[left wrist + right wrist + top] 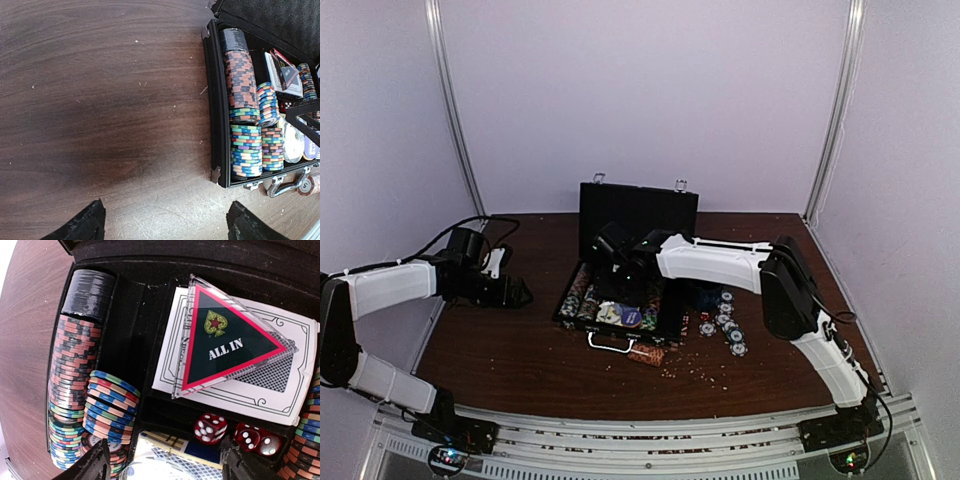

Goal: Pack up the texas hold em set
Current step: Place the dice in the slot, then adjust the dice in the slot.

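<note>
Dark wooden tabletop (520, 350) bears the flat black hinged briefcase (638, 208) at its centre, lid up and trays mostly full of striped poker chips (245, 150), but loose striped chips (728, 322) lie beside it, so, with left gripper (165, 227) and right gripper (167, 462) both spread empty, I judge packing unfinished.
</note>
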### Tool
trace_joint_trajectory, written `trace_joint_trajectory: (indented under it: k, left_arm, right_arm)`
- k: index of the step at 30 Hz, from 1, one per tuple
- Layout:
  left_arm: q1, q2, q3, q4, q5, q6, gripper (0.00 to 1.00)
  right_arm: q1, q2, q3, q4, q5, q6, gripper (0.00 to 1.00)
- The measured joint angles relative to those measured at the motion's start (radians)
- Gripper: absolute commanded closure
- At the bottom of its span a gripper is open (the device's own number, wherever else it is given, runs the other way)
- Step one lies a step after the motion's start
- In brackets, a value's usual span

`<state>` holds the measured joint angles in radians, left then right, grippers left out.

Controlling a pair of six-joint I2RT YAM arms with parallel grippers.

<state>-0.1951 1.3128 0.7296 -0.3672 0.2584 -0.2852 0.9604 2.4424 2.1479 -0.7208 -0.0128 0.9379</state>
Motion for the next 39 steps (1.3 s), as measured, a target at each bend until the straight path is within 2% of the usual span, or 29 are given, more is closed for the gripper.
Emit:
trace_joint_trajectory:
  k: [7, 14, 29, 39]
  left_arm:
    - [0.000, 0.000, 0.000, 0.000, 0.001, 0.000, 0.13]
    - [0.000, 0.000, 0.000, 0.000, 0.007, 0.000, 0.13]
    - [0.000, 0.002, 0.000, 0.000, 0.008, 0.000, 0.13]
    - [0.000, 0.002, 0.000, 0.000, 0.008, 0.000, 0.13]
  right_arm:
    - [0.018, -0.027, -0.008, -0.021, 0.011, 0.005, 0.26]
    - [0.042, -0.053, -0.010, -0.048, 0.029, 0.011, 0.33]
    - [0.041, -0.050, 0.014, -0.206, 0.186, 0.013, 0.26]
    - [0.032, 0.005, 0.080, -0.258, 0.244, 0.017, 0.27]
